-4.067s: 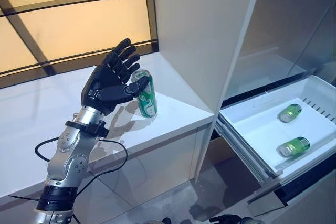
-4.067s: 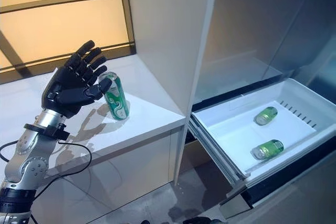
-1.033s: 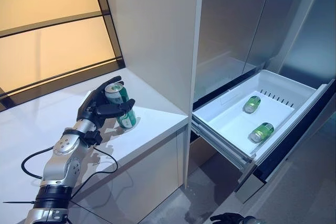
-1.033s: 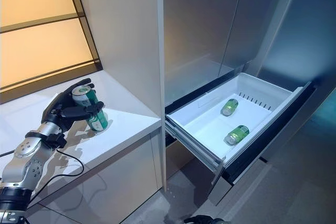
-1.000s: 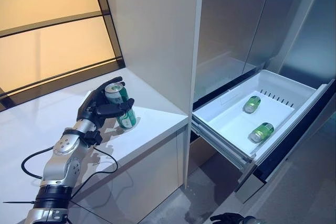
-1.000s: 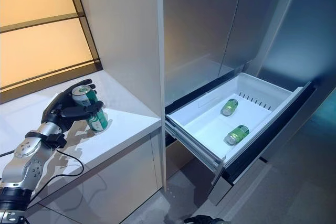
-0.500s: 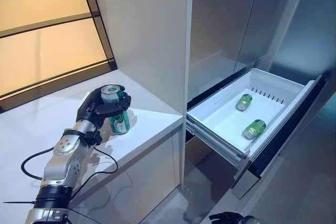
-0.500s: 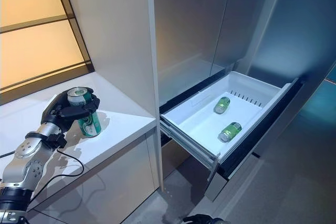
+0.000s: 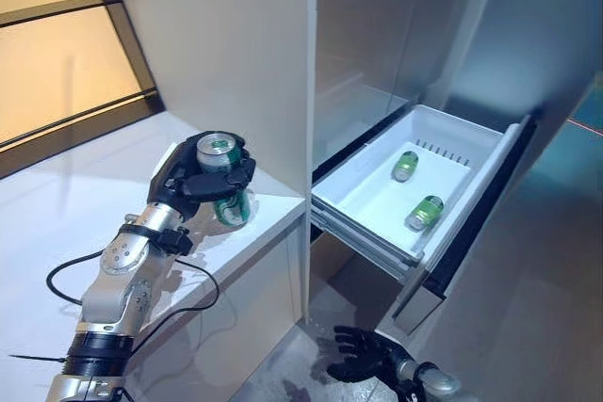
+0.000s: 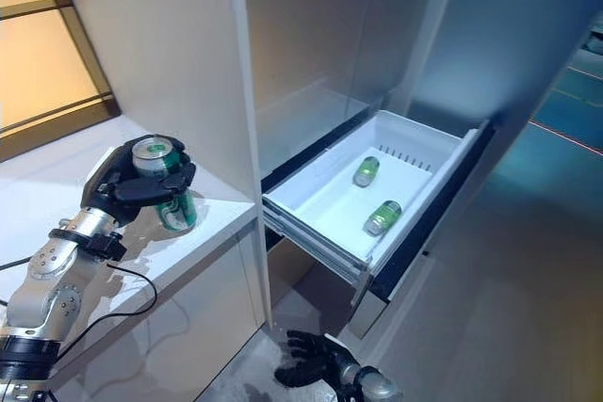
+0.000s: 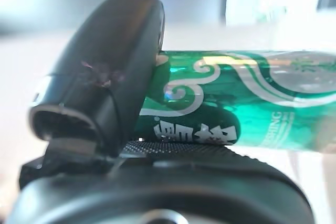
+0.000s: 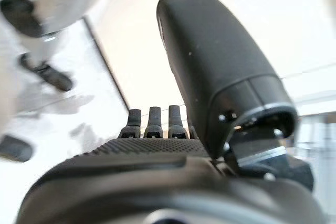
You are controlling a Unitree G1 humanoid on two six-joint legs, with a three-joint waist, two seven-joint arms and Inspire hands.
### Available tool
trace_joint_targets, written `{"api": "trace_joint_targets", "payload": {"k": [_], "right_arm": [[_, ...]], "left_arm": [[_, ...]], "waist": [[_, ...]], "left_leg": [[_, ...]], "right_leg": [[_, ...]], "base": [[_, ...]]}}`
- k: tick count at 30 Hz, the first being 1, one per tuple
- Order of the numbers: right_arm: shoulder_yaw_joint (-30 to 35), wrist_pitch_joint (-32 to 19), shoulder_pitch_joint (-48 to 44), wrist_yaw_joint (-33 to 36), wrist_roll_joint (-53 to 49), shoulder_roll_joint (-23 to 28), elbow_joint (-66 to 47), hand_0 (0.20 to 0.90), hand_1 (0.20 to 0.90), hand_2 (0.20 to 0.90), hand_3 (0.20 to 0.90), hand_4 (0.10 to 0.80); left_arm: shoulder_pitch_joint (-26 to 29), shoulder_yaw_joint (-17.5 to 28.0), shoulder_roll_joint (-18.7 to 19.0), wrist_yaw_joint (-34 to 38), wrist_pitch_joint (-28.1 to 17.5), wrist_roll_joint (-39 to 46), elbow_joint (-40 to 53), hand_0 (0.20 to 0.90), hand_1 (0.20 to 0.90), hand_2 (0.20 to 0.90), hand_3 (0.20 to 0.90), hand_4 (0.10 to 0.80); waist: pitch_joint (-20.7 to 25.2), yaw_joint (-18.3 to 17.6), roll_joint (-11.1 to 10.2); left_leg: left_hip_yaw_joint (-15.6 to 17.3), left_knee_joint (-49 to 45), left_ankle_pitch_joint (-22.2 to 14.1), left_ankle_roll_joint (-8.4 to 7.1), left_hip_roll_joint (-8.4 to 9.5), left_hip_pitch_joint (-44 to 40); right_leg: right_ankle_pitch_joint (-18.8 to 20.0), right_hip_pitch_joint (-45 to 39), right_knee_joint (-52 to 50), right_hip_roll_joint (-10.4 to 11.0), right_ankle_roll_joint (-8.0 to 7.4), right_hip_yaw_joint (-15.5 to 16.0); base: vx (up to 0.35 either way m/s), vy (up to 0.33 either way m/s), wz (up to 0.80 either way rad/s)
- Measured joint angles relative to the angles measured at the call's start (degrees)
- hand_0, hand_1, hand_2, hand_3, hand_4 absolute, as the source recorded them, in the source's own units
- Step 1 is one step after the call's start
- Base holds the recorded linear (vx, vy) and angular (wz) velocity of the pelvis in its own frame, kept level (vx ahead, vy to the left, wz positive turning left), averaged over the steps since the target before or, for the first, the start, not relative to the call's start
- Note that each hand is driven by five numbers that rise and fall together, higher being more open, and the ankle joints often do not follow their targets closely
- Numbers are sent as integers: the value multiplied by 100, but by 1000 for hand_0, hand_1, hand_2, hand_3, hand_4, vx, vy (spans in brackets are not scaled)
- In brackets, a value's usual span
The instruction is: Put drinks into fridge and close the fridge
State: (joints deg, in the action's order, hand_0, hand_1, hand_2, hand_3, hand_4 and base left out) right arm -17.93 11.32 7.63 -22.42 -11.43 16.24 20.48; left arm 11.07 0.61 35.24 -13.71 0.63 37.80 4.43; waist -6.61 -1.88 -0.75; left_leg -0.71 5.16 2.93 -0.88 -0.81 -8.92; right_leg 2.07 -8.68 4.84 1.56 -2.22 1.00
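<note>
My left hand (image 9: 193,176) is shut on a green can (image 9: 227,197) and holds it upright just above the white counter (image 9: 66,233), near its right end. The left wrist view shows the can (image 11: 236,103) lying across the palm with the thumb (image 11: 110,72) curled over it. The white fridge drawer (image 9: 363,204) stands pulled out at the right, with green cans (image 9: 424,212) lying in it. My right hand (image 9: 363,358) hangs low over the floor with fingers spread; the right wrist view shows its fingers (image 12: 152,124) straight.
A tall white cabinet panel (image 9: 226,44) stands between the counter and the open fridge compartment (image 9: 377,35). The drawer's dark front (image 9: 480,204) juts out toward the floor space at the right. An amber window (image 9: 47,54) runs behind the counter.
The camera has swung to the right. My left hand has closed round the green can. My right hand has come into sight low down.
</note>
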Motion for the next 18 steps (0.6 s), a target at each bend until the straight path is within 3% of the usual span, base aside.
{"api": "trace_joint_targets", "payload": {"k": [7,12,18], "right_arm": [[281,463,-184,-316,-647,815,-2261,900,900,900,900,800],[685,567,-701,-335,-1555,1205,-2876,900,900,900,900,800],[673,669,-1140,-211,-2236,1249,-3247,900,900,900,900,800]], "left_arm": [[5,-545,15,-636,-262,215,564,300,300,300,200,100],[11,-638,41,-1018,-265,547,575,300,300,300,200,100],[197,-1059,66,-1222,-260,686,595,300,300,300,200,100]], "waist": [[-37,-371,15],[-91,-450,41],[-94,-453,46]], "left_leg": [[384,-12,-68,70,27,-36],[597,3,-109,56,0,-82],[672,-12,-131,43,-19,-71]], "right_leg": [[118,127,0,-9,-44,-353],[124,196,16,-43,-74,-612],[142,263,24,-53,-62,-627]], "base": [[-52,1,-29],[-40,-1,-27],[-10,-8,-8]]}}
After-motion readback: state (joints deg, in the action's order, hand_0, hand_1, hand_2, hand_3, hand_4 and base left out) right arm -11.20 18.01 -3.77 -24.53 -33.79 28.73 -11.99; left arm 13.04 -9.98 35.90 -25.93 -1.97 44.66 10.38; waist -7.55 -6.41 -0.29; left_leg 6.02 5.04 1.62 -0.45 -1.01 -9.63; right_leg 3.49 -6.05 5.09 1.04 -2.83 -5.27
